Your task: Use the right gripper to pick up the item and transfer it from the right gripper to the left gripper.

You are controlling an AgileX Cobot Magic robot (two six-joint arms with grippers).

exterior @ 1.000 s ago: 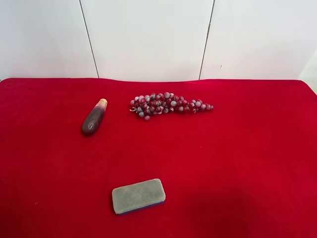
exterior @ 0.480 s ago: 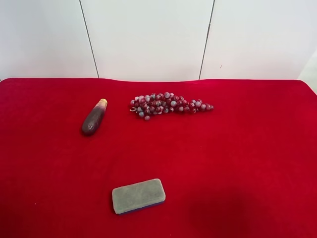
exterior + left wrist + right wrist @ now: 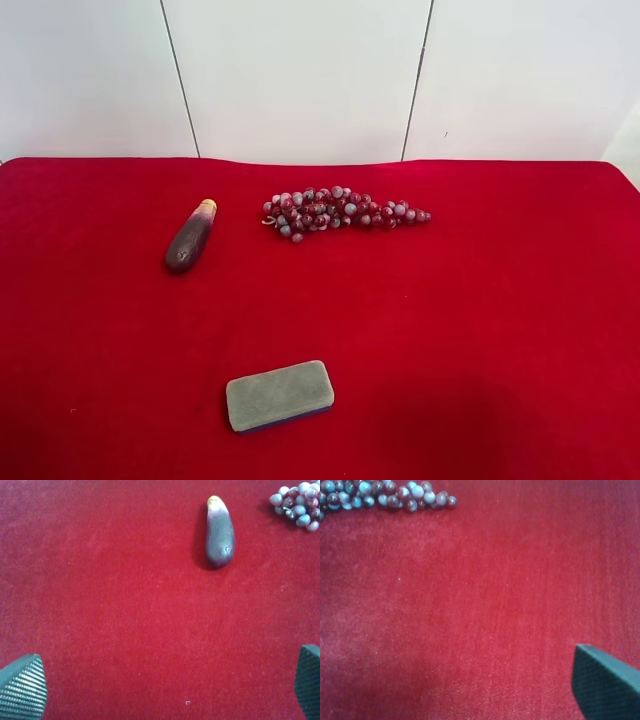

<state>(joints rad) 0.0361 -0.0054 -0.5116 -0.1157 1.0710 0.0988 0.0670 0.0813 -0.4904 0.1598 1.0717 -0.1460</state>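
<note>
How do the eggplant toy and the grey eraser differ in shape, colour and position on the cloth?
The eggplant toy is rounded, tapered and dark purple-brown with a pale tip; the grey eraser is a flat rounded rectangle. The eggplant toy lies farther back, left of the grapes; the grey eraser lies nearer the front. Both rest untouched on the red cloth.

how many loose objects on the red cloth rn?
3. Eggplant toy toward the overhead view's left, grape cluster beside it nearer the wall, apart from it; grey eraser alone near the front edge. Nothing looks hidden.
</note>
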